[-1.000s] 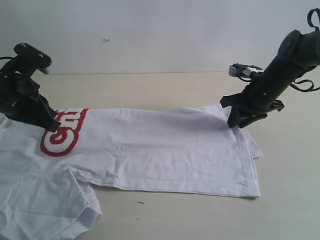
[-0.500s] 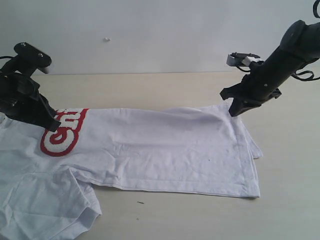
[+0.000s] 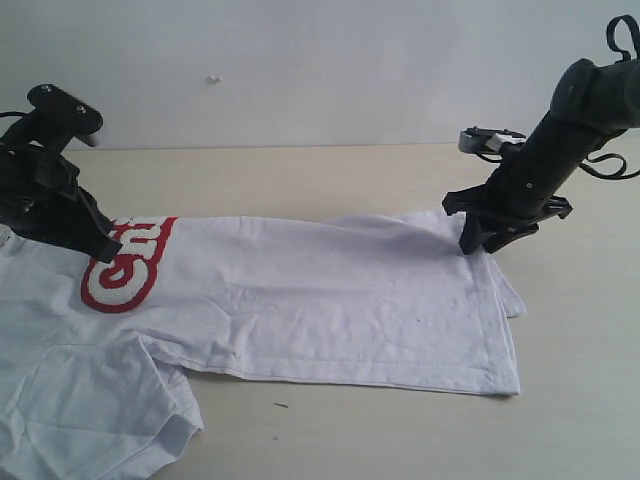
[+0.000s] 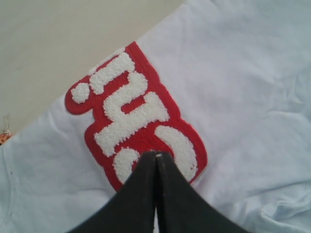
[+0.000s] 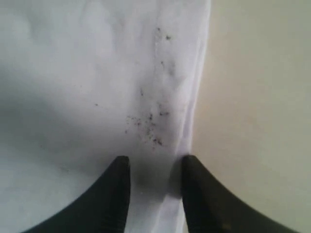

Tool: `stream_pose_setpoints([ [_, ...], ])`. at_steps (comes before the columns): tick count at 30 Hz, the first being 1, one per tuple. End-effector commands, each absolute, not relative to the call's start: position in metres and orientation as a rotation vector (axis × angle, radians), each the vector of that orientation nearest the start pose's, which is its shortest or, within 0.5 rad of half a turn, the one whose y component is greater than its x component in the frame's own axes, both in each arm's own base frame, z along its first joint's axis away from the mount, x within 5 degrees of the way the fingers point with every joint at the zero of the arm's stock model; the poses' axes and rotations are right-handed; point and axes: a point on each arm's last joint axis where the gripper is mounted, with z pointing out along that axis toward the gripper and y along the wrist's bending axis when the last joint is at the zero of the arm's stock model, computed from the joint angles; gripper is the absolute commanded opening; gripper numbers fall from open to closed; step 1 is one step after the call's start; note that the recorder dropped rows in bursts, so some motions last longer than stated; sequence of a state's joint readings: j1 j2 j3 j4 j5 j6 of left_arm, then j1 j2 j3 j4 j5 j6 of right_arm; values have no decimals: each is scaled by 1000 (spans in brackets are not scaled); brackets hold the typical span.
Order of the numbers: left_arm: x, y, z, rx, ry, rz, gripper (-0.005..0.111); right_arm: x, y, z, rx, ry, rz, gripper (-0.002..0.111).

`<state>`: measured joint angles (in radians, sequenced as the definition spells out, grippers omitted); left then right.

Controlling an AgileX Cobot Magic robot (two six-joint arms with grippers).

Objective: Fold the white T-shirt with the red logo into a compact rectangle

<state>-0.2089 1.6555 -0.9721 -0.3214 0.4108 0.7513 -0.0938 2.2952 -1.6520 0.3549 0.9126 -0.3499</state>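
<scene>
The white T-shirt (image 3: 320, 300) lies flat across the table, with a sleeve bunched at the front left. Its red logo (image 3: 125, 265) shows at the left, partly behind my left gripper (image 3: 100, 250). In the left wrist view that gripper (image 4: 156, 154) is shut, its tips hanging above the red logo (image 4: 131, 111), and the cloth there is not gathered. My right gripper (image 3: 475, 245) is down at the shirt's far right corner. In the right wrist view it (image 5: 154, 162) stands open, straddling the shirt's edge (image 5: 194, 97), with speckled white cloth (image 5: 73, 73) between and ahead of the fingers.
The beige table (image 3: 300, 170) runs bare behind the shirt up to a pale wall. More table (image 5: 262, 97) lies beside the shirt's right edge. A bit of orange tag (image 4: 4, 138) peeks out at the shirt's edge.
The right gripper lifted slightly off the shirt corner half a second ago and has come back down onto it. The left arm and the shirt have not moved.
</scene>
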Motion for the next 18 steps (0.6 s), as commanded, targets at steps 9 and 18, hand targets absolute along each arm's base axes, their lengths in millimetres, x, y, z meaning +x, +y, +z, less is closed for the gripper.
stream_pose_setpoints([
  [9,324,-81,205,864,2377,-65,0,454,-17,124,-58,2925,387,35],
  [18,324,-81,205,863,2375,-64,0,455,-16,114,-41,2939,409,35],
])
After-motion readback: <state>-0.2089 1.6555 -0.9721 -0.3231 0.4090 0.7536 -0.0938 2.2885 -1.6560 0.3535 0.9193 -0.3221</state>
